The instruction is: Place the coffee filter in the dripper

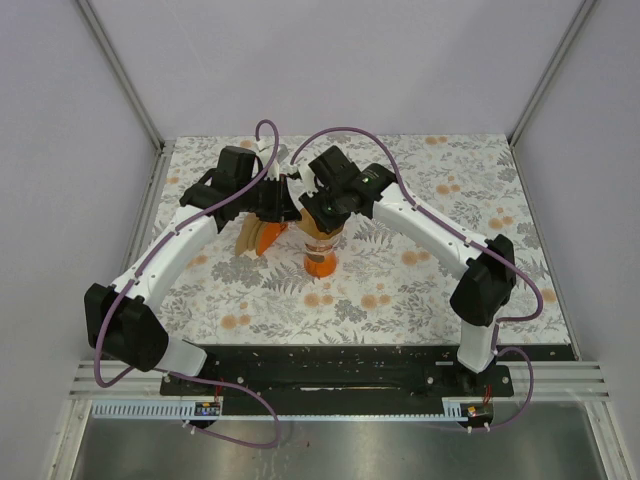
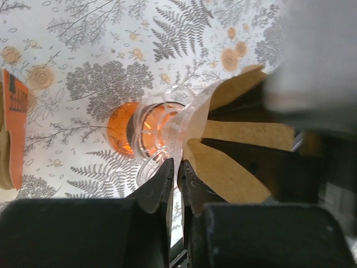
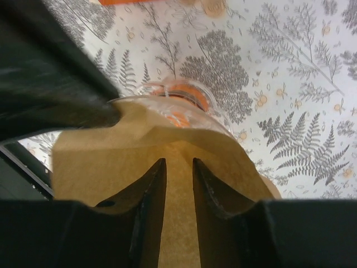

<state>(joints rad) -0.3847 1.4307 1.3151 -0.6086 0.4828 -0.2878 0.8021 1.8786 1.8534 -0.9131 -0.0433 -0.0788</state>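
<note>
My left end effector (image 2: 177, 176) has its jaws pressed together, with only a hairline slit between them. The tips are right at the clear rim of the dripper (image 2: 162, 131), where the paper's edge meets it. I cannot tell whether they are nipping the rim, the paper or nothing. My right end effector (image 3: 178, 184) has its jaws parted. Brown paper shows through the slot, and I see no pinch on it.

The coffee filter (image 3: 111, 151) is spread into a cone, with its narrow end down in the dripper's mouth and its wide edge flaring well above the rim. I'd say it is in but not fully seated. The dripper stands on its orange base on the fern-patterned desk (image 1: 420, 280), between both arms.

I expect the paper to be very light and limp, and easy to crease or tear, so I'd take it only by the upper edge with a soft pinch, or press it down from inside. The dripper looks like light, slick plastic that could tip, so I'd hold it by the rim.

The filter bundle in its orange holder (image 1: 258, 238) lies just to the left of the dripper. The dark marks on the holder are too blurred to read, and I see no other writing.
</note>
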